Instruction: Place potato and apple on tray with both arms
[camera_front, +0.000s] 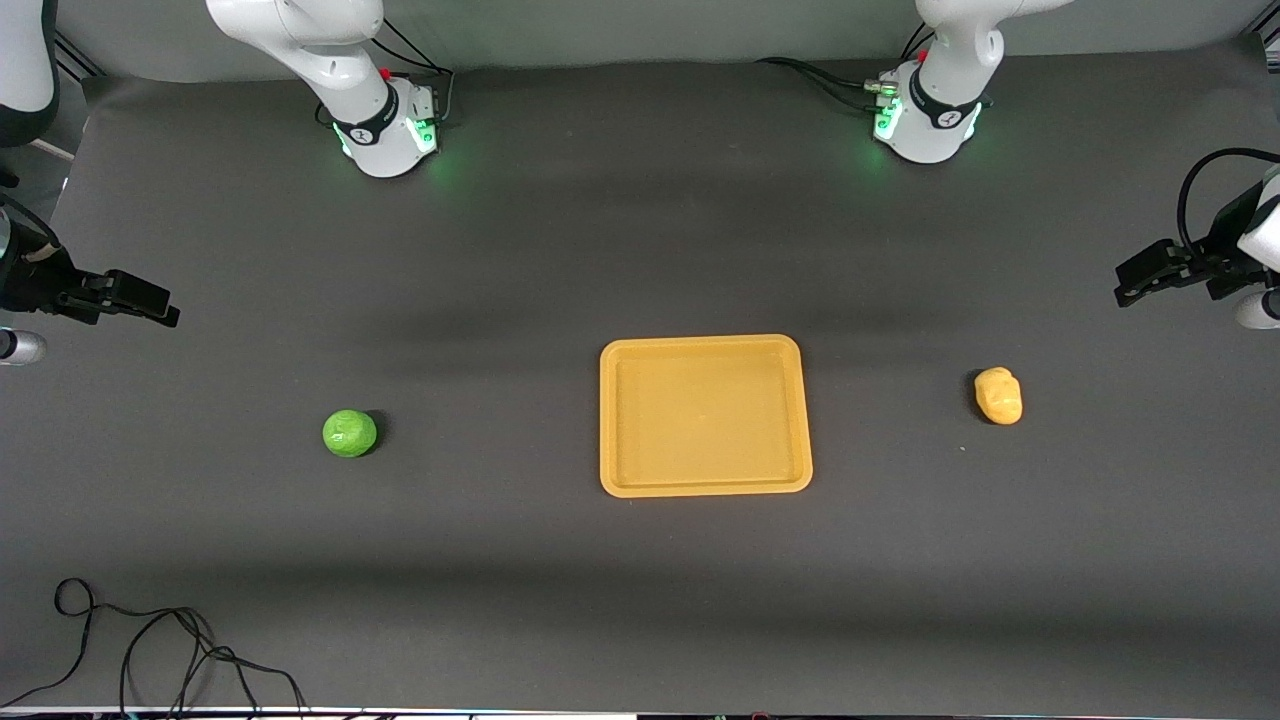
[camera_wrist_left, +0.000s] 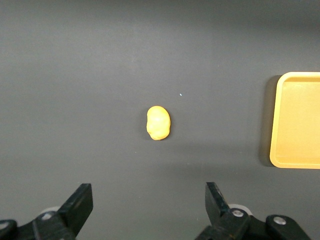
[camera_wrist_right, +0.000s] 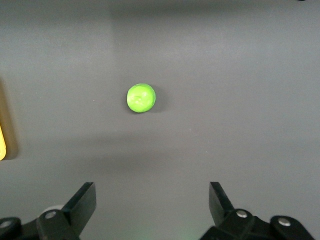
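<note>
Green and round, the apple (camera_front: 350, 433) sits bare on the dark counter (camera_front: 640, 580) toward the right arm's end, well apart from the tray (camera_front: 705, 487). The right tool (camera_front: 150, 305) hangs over that end's edge, its fingers (camera_wrist_right: 82, 202) spread wide and grasping nothing. The orange-yellow tray rests mid-counter and holds nothing. The yellow-tan potato (camera_front: 999, 395) lies on the counter toward the left arm's end, outside the tray. The left tool (camera_front: 1140, 280) hangs over that end's edge, fingers (camera_wrist_left: 80, 204) likewise released and empty.
</note>
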